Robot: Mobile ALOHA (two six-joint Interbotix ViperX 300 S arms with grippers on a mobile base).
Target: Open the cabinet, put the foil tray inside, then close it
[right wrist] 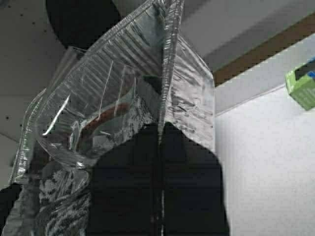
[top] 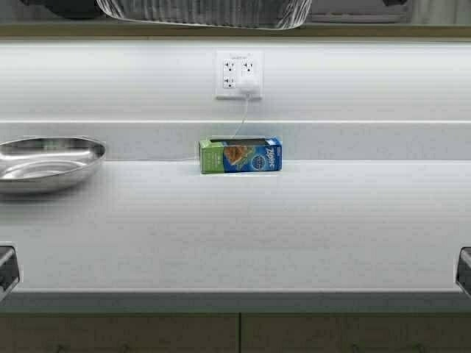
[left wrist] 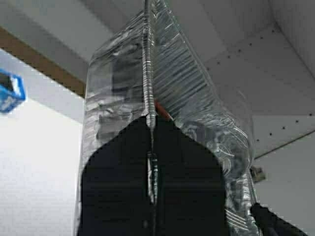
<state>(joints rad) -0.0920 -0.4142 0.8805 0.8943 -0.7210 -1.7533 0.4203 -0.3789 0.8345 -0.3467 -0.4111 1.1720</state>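
Crinkled silver foil tray (top: 202, 12) is raised at the pale cabinet (left wrist: 275, 98) mouth, left gripper (left wrist: 150, 147) and right gripper (right wrist: 160, 147) each clamped on its rim, which could buckle under uneven pushing.

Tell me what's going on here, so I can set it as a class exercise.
A two-armed robot is lifting the foil tray up to the cabinet, whose pale interior shows behind the tray in both wrist views. The left gripper and right gripper each clamp the tray's rim at opposite ends. On the counter below sit a steel bowl and a green-and-blue box, both untouched.
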